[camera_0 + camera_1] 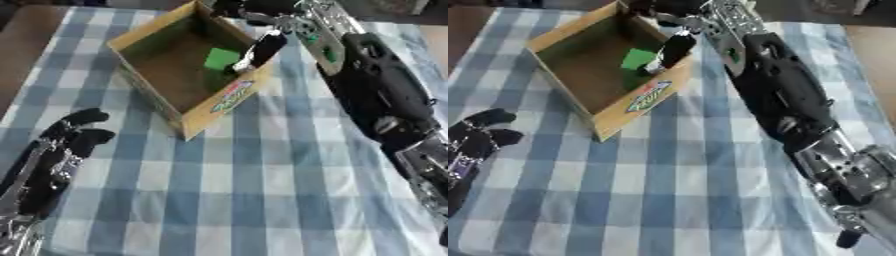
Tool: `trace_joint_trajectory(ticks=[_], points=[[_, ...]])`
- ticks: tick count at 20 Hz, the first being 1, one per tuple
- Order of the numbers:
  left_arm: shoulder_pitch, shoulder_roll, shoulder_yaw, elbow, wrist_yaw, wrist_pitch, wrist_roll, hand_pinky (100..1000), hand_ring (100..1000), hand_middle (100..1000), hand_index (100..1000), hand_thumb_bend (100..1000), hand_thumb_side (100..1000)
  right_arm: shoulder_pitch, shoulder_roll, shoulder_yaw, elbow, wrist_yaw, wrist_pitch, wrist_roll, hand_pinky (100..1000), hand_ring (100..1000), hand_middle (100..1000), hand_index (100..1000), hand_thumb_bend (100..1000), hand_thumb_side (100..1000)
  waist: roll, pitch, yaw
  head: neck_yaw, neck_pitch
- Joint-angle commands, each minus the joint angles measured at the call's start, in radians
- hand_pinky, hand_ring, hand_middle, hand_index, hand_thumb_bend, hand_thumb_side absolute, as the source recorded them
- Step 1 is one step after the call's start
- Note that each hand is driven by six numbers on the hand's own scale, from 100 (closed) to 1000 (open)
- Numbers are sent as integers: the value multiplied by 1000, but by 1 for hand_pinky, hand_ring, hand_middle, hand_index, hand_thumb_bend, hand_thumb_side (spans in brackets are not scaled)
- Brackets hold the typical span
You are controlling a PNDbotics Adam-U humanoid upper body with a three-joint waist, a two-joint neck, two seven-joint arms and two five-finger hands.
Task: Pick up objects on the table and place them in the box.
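**Green block in the box, beneath the right robot hand**

A small green block (222,58) is seen lying on the brown floor of an open cardboard box (157,95), near its far right wall. The right robot hand (262,47) is extended over that wall, its dark fingers (255,54) straight and released, tips just beside the block; contact cannot be told. The box, marked with a printed label on its front wall, is set askew on the blue-and-white checked cloth of the tabletop (262,190). The left robot hand (66,142) is rested relaxed at the lower left, grasping nothing.
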Motion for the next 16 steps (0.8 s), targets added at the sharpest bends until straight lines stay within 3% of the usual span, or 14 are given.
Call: trace_joint_trajectory(ticks=[1,5,7,12,16], points=[[-10,8,3,-11,2,-3,-2,819,723,776,855,459,622,-21,-35,1,-50,23,4,-11,930,941,991,979,658,677,3,-25,-4,4,-10],[-7,10,6,-10,0,-3,-1,819,724,777,856,458,623,-21,-49,1,-86,13,10,-11,930,944,995,979,652,668,4,-28,-15,8,-9],[-5,12,8,-10,-1,-3,1,820,724,777,856,458,623,-19,-59,0,-107,-19,13,-14,920,938,992,977,608,656,5,-29,-23,12,-8],[5,20,19,-9,-5,-5,10,820,725,777,855,454,627,-5,-102,1,-198,-152,35,-13,900,926,975,970,474,531,8,-30,-58,28,-4],[12,25,36,-9,-10,-7,28,819,728,776,854,447,624,38,-151,-4,-313,-302,64,1,887,922,972,968,389,514,15,-27,-98,50,-6]])
